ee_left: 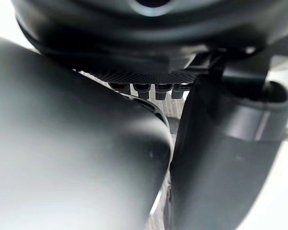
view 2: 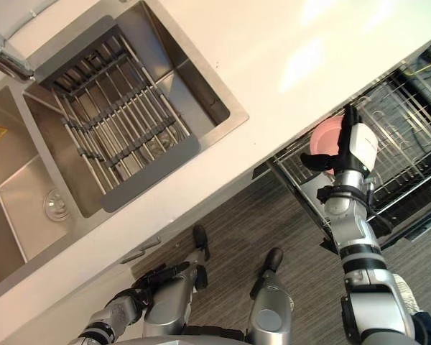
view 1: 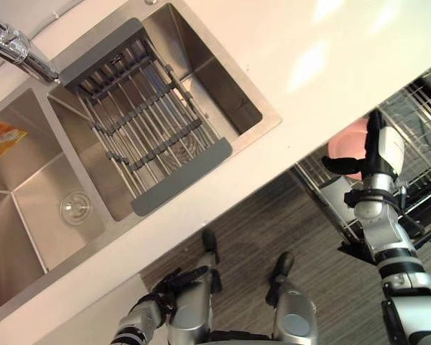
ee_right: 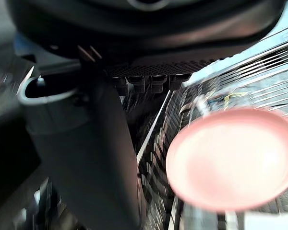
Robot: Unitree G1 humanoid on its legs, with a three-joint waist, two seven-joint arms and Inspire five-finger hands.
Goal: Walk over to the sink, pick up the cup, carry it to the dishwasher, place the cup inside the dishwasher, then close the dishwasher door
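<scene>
Over the open dishwasher rack (view 2: 406,136), just past the bench (view 1: 345,50) front edge: right robot hand (view 2: 355,154) spread, fingers straight, thumb out, pink plate (view 2: 323,140) between them. Right wrist view shows the plate as a round pink disc against the rack wires; contact unclear there. Left robot hand (view 1: 171,282) hangs low below the sink (view 1: 223,86), fingers loose. Floor (view 1: 273,223) open between the two hands.
</scene>
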